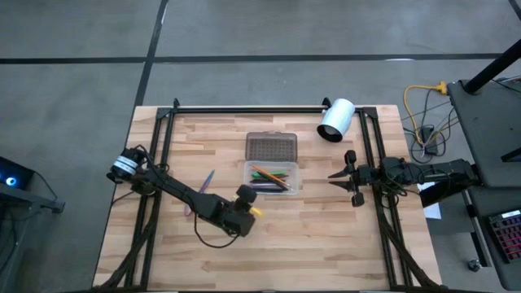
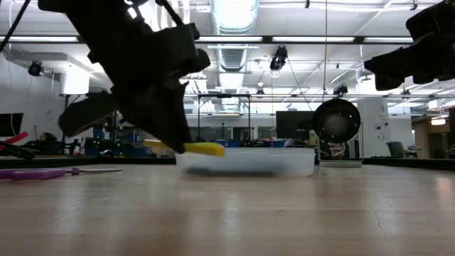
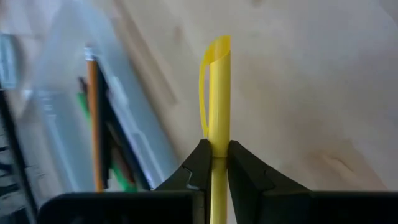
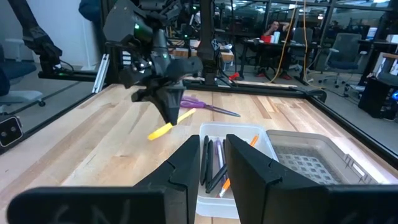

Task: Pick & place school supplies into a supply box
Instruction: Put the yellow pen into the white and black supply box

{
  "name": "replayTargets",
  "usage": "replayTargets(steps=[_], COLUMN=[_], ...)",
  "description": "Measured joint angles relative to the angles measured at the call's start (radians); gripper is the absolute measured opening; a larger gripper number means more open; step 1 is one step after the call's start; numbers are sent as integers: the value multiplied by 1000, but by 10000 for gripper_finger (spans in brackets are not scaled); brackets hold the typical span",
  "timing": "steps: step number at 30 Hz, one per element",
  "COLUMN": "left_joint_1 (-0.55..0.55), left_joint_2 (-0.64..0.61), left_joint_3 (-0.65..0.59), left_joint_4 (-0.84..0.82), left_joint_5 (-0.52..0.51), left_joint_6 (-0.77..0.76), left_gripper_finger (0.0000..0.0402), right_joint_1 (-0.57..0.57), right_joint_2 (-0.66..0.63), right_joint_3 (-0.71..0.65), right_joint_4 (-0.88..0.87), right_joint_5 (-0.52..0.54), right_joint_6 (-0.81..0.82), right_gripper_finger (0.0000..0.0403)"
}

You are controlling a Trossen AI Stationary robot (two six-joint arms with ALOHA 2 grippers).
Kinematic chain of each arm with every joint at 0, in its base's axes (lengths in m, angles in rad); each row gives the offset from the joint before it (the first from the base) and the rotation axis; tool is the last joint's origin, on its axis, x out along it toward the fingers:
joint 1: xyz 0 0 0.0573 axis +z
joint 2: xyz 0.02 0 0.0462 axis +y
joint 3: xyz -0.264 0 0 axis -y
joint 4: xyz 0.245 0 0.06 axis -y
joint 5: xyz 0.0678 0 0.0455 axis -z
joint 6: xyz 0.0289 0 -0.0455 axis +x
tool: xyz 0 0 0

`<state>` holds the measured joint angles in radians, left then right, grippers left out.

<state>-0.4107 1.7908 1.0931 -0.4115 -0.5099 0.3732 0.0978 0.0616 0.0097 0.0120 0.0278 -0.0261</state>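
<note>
Now, near to far:
Left gripper [image 1: 254, 212]: it is near the front of the table [image 1: 326, 244], lifted up, just in front of the box. Its fingers [image 3: 200, 167] are squeezed tight on a yellow pen [image 3: 219, 93]. The pen sticks out past the tips and hangs in the air.
Scissors [image 1: 200, 189]: the purple scissors lie flat on the wood, left of the box, beside the left arm. Nobody holds them.
Box [image 1: 273, 178]: the clear box sits open in the middle of the table. Its grey dotted lid [image 1: 271, 147] lies flat just behind it.
Inside the box: some pens and pencils [image 1: 271, 176] are already in there. I see orange, green and dark ones.
Right gripper [image 1: 340, 175]: it waits to the right of the box, above the table. Its fingers are a little apart and hold nothing.
White tube [image 1: 336, 120]: it lies near the far right corner, a short way from the box.
Done: I think most of the job is done.
Left to do: the yellow pen has to go in, then the scissors.
</note>
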Motion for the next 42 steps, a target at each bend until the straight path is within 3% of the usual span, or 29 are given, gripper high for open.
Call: replayTargets(steps=[11, 16, 22, 35, 39, 42], left_joint_1=[15, 38, 47, 36, 40, 48], left_joint_2=[-1, -1, 0, -5, -9, -11], left_joint_3=[0, 0, 0, 0, 2, 23], left_joint_4=[176, 262, 253, 201, 159, 98], left_joint_5=[-198, -208, -208, -66, -48, 43], left_joint_6=[43, 115, 125, 15, -29, -71], left_gripper_finger=[1, 6, 3, 2, 33, 74], right_joint_1=[0, 0, 0, 0, 0, 0], right_joint_2=[0, 0, 0, 0, 0, 0], right_joint_3=[0, 0, 0, 0, 0, 0], right_joint_4=[0, 0, 0, 0, 0, 0], right_joint_5=[0, 0, 0, 0, 0, 0], right_joint_6=[0, 0, 0, 0, 0, 0], right_gripper_finger=[68, 68, 68, 68, 68, 68])
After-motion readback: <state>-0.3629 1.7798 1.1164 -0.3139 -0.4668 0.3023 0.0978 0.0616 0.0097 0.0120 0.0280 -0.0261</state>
